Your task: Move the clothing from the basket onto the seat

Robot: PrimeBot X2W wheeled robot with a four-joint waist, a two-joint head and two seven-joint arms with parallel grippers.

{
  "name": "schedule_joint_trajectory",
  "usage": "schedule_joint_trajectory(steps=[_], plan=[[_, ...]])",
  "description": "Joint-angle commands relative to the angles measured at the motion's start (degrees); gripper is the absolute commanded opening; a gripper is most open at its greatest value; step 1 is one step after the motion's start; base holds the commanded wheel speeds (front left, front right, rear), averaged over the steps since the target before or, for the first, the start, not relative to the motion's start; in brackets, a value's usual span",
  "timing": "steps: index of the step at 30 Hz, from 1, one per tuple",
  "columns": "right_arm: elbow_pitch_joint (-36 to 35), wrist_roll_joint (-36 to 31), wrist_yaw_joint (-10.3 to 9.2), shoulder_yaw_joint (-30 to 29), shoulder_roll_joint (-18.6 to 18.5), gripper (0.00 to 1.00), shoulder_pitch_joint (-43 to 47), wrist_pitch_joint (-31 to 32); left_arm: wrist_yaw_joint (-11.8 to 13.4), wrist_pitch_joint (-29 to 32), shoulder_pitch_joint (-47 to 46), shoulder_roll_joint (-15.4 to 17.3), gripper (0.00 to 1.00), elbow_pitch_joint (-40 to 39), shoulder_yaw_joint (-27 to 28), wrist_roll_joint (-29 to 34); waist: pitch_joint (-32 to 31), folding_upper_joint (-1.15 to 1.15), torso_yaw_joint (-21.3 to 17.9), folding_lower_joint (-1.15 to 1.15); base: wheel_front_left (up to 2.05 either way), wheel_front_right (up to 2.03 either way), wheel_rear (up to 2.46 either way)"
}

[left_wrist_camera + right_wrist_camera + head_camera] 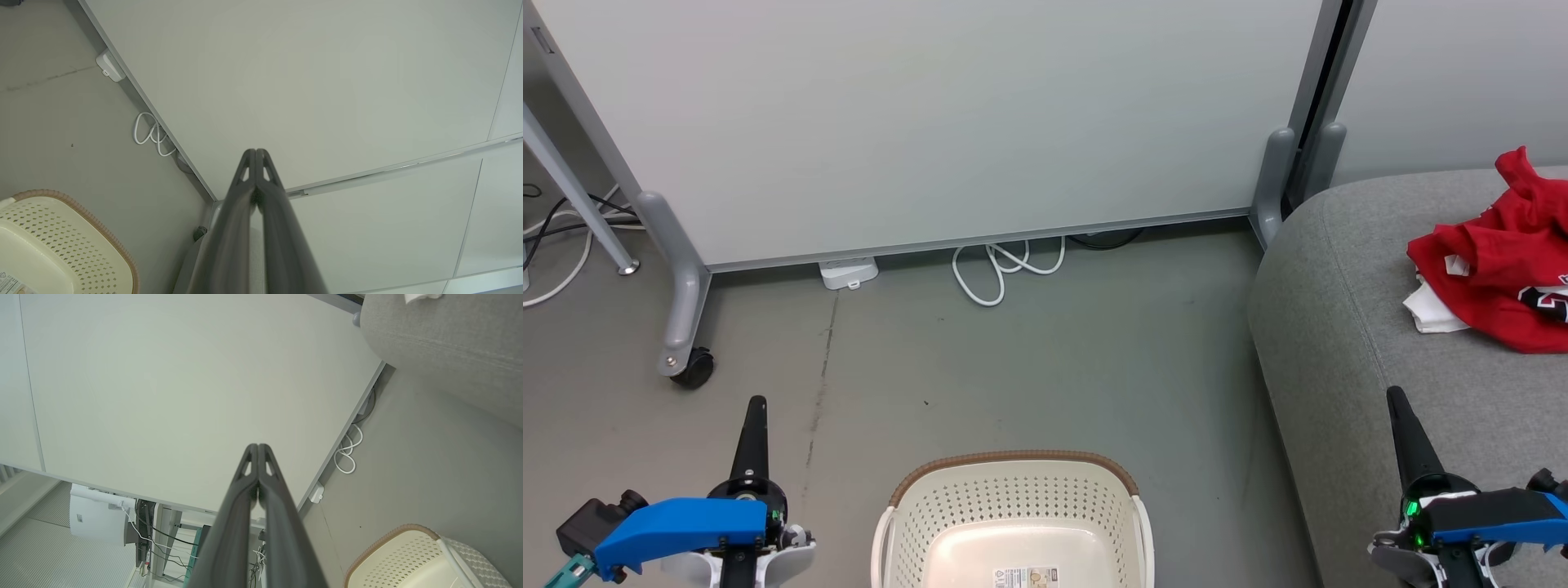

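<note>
The red clothing (1499, 261) with white trim lies bunched on the grey seat (1347, 327) at the right. The cream basket (1013, 523) with a brown rim stands on the floor at the bottom centre, with just a label showing on its bottom; it also shows as basket (53, 241) and basket (412, 559). My left gripper (756, 404) is shut with nothing in it, left of the basket, and shows as left gripper (255, 152). My right gripper (1395, 394) is shut and holds nothing, over the seat's front edge; right gripper (258, 446).
A pale wheeled partition panel (931, 122) stands behind, its caster foot (690, 367) at the left. A white cable loop (1005, 269) and a small white box (849, 272) lie at its base. More cables (556, 237) trail at far left. Grey floor (1054, 367) lies between.
</note>
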Motion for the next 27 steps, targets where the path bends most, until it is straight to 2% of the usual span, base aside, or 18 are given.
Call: schedule_joint_trajectory(steps=[1,27], plan=[[-0.2,1.5,0.04,-0.2,-0.2,0.0,-1.2,0.4,-0.4,0.4,-1.1,0.1,0.0,-0.6,0.3,-1.4,0.0,0.0,0.0,0.0,0.0,0.0,0.0],[0.2,13.8,0.04,-0.4,-0.2,0.0,-2.1,3.5,-0.6,3.4,-1.9,0.1,0.0,-0.9,1.6,-13.2,-0.2,0.0,-0.8,0.0,0.0,0.0,0.0]])
